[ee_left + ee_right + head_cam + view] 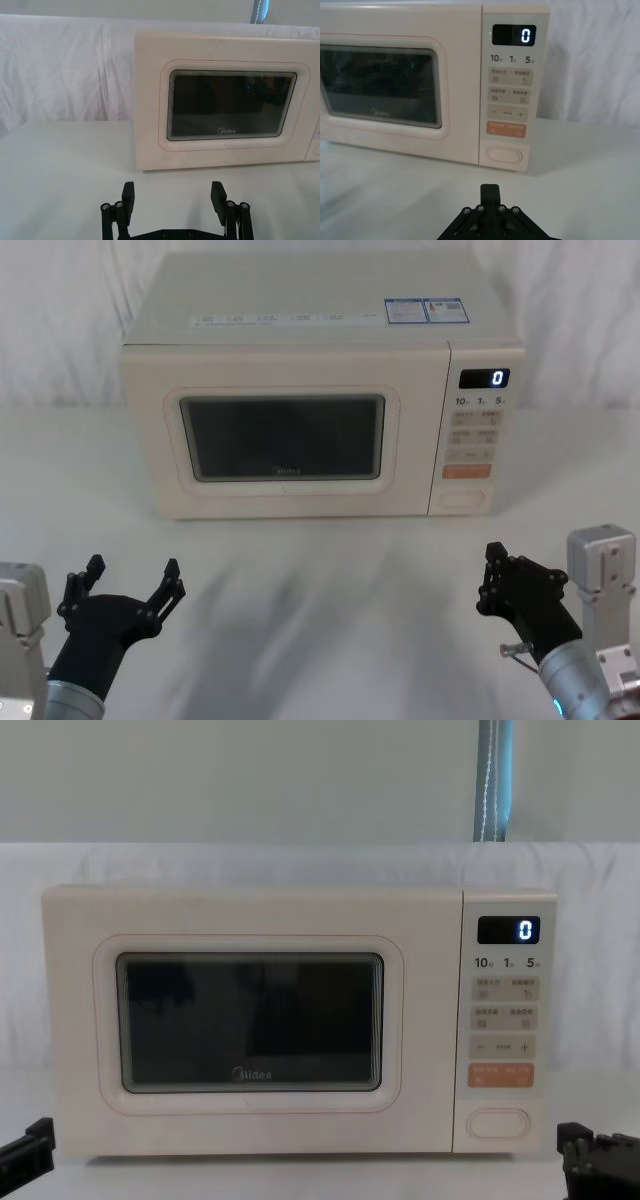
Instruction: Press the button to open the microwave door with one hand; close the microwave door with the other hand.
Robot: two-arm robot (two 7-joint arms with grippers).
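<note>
A white table [320, 620] fills the lower half of the head view, with a white cloth [60, 320] hanging behind it along the top. On the table, in the upper middle of the frame, sits a cream microwave [320, 300]. The microwave door [290, 370] is shut and takes up most of its front, with a dark window [283, 437] in the middle. To the right of the door is the narrow control panel [478, 400]. At its top a small screen [484, 379] shows a glowing 0. Under the screen are small keys, then an orange button [467, 471]. The button [466, 498] to press is the plain cream one at the very bottom of the panel. Nothing sits on the table between the microwave and the tools.

The left tool [130, 575] is in the lower left of the frame, above the table and well apart from the door. Its fingers are spread wide and hold nothing. The right tool [495, 578] is in the lower right, below the button and away from it. Its fingers are pressed together with nothing between them.
</note>
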